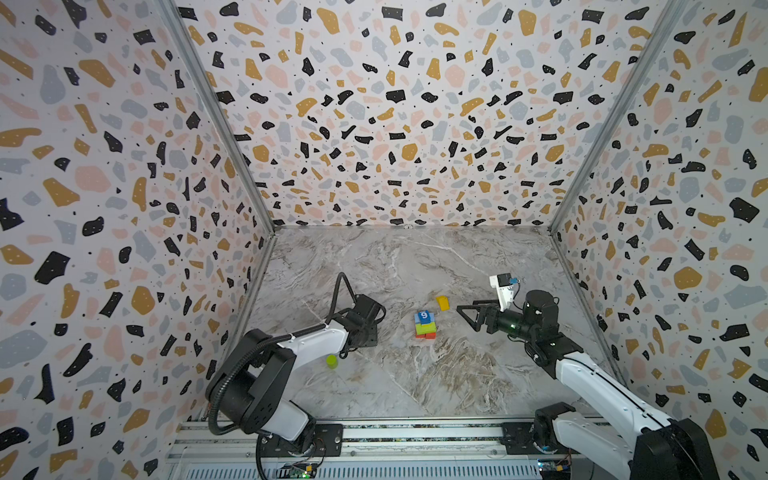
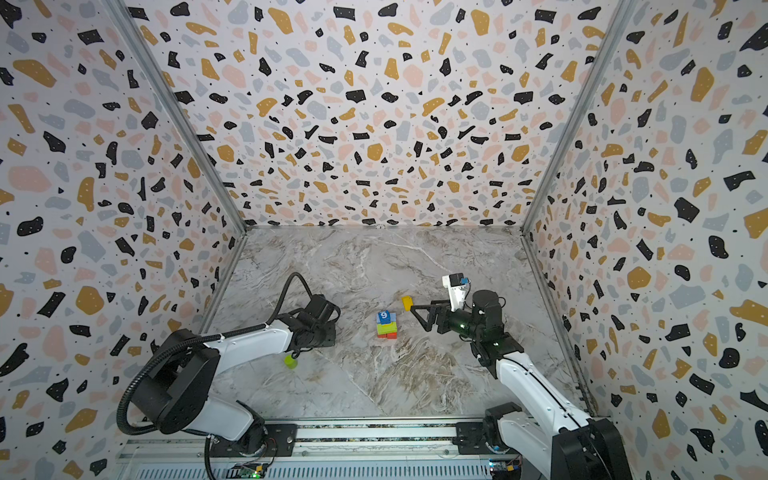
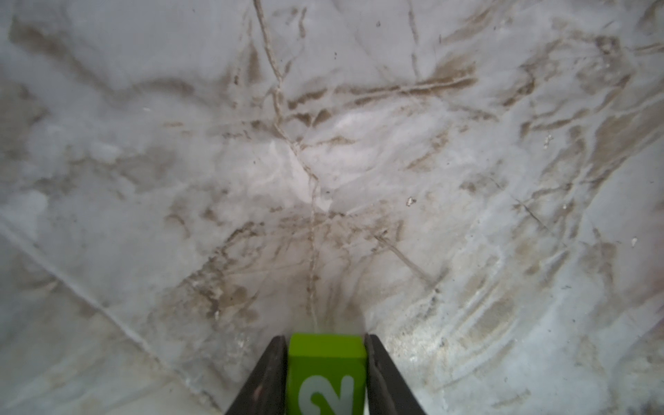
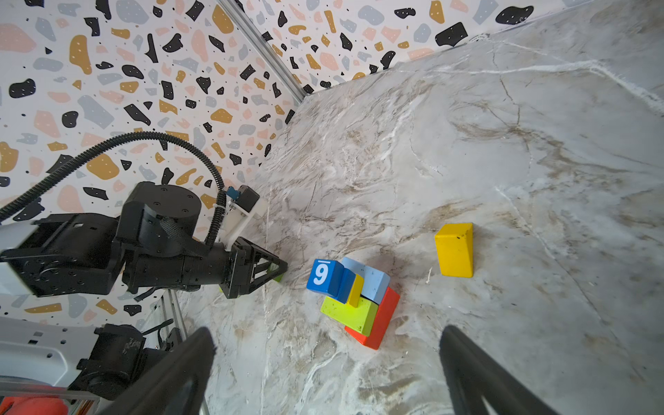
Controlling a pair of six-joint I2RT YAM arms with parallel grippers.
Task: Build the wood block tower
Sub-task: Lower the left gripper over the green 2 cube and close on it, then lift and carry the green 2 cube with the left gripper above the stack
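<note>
The wood block tower [image 1: 424, 326] [image 2: 386, 325] stands mid-table: red bricks at the bottom, then a lime slab, a light blue slab and a thin yellow piece, with a blue cube marked 9 [image 4: 321, 275] on top. My left gripper [image 3: 326, 341] is shut on a green cube marked 2 [image 3: 325, 373], low over the table, left of the tower. In the right wrist view the left gripper [image 4: 276, 267] shows a sliver of green at its tip. My right gripper [image 1: 467, 316] [image 4: 327, 337] is open and empty, right of the tower.
A loose yellow block [image 1: 442, 302] [image 2: 407, 301] [image 4: 454, 249] lies behind and right of the tower. A lime cylinder [image 1: 331, 360] [image 2: 291, 361] stands close under the left arm. Patterned walls close three sides. A metal rail [image 1: 415, 432] runs along the front.
</note>
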